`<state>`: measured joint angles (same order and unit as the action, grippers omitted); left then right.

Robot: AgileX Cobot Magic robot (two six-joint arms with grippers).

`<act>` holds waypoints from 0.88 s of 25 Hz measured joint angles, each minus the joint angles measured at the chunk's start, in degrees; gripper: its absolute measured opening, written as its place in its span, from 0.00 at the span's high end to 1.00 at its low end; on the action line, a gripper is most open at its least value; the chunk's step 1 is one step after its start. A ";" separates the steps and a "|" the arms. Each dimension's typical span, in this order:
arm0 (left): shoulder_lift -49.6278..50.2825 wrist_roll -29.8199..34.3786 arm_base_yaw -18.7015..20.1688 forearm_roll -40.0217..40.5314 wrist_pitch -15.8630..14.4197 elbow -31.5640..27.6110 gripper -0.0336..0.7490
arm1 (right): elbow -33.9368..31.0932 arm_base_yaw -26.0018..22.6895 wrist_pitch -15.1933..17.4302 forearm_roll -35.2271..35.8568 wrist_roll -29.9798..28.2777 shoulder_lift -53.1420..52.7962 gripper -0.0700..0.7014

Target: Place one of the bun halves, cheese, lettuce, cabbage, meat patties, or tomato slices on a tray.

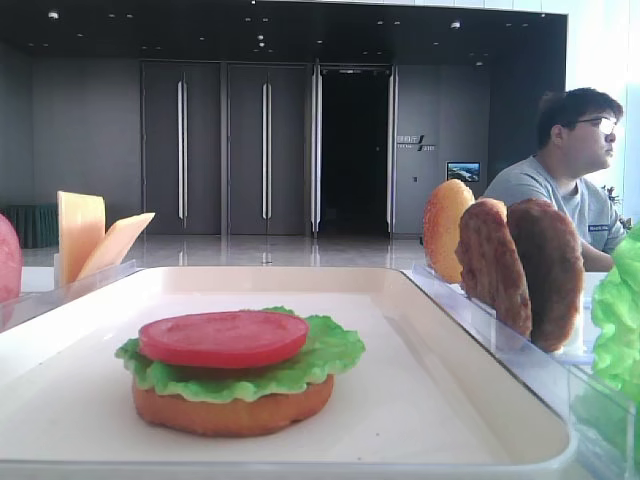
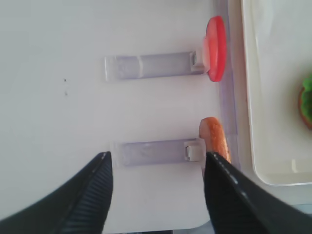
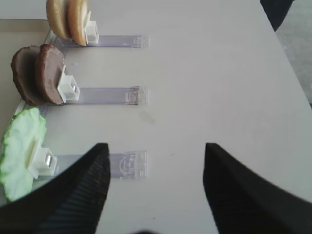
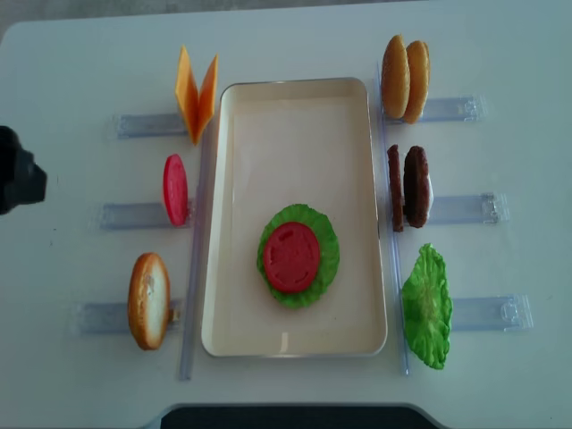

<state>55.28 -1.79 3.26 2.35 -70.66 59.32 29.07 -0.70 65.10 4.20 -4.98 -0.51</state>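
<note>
One white table [image 4: 295,36] fronts dark doors [image 1: 265,150].

Background: dark grey wall panels [image 1: 90,140] with tall double doors [image 1: 225,150] and long vertical chrome handles; one doorway [image 1: 353,150] stands open and is black inside. Dark ceiling [image 1: 250,25] with small spot lights. Glossy pale floor [image 1: 270,250] reflects the doors. Small lit screen [image 1: 463,171] on the wall at right. Strong daylight from the far right edge [image 1: 600,45]. A man in glasses and a grey T-shirt [image 1: 570,165] sits at right, looking right. Counter [image 4: 500,54] is plain white, rounded corners.
</note>
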 joint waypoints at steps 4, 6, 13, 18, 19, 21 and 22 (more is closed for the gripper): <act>-9.15 0.00 0.00 0.00 -0.42 -3.85 0.38 | 0.00 0.00 0.00 0.00 0.00 0.00 0.38; -13.60 0.00 0.00 -0.02 -0.54 -7.30 0.38 | 0.00 0.00 0.00 0.00 0.00 0.00 0.38; -30.63 -0.07 0.00 -0.18 -0.82 -18.93 0.38 | 0.00 0.00 0.00 0.00 0.00 0.00 0.38; -41.18 -0.07 0.00 -0.23 1.64 -25.98 0.38 | 0.00 0.00 0.00 0.00 0.00 0.00 0.38; -42.86 -0.07 0.00 -0.23 2.59 -27.35 0.38 | 0.00 0.00 0.00 0.00 0.00 0.00 0.38; -45.43 -0.07 0.00 -0.23 3.85 -29.73 0.38 | 0.00 0.00 0.00 0.00 0.00 0.00 0.38; -46.53 -0.07 0.00 -0.23 4.49 -30.77 0.38 | 0.00 0.00 0.00 0.00 0.00 0.00 0.38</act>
<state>8.75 -1.86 3.26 2.12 -66.16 28.55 29.07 -0.70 65.10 4.20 -4.98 -0.51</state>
